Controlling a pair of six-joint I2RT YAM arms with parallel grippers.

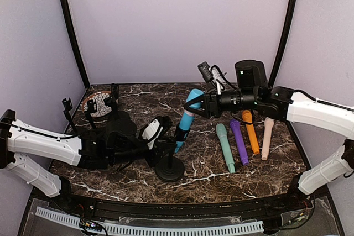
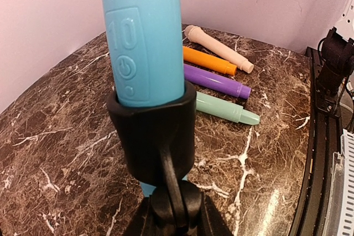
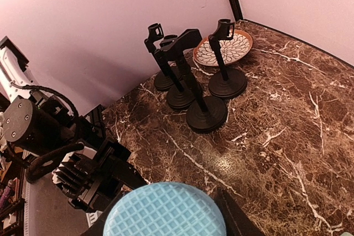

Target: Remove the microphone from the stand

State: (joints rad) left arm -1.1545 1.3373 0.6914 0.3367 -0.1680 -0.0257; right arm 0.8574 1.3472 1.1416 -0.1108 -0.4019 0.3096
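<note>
The mic [image 1: 187, 119] is sitting in the clip [image 2: 152, 136] of the stand [image 1: 170, 168] at the centre of the top view, and its long axis is leaning, running from the clip at lower left up to the head at upper right. That slant is what the coming pull is turning on: the body is filling the clip's collar in the left wrist view, so by my judgement it is going to come free only by sliding along that axis, up and to the right. The right gripper [image 1: 194, 105] is the nearer to the free end. It is reaching in from the right, and its fingers [image 3: 235, 216] are lying against either side of the gridded head at the bottom of the right wrist view, seemingly pinching it. The left gripper [image 1: 161, 146] is lying low at the stand's pole just below the clip. Dark shapes are flanking the pole at the bottom edge of the left wrist view, but it is black on black, so I cannot tell whether those fingers are pressing on the pole or merely spread around it.
</note>
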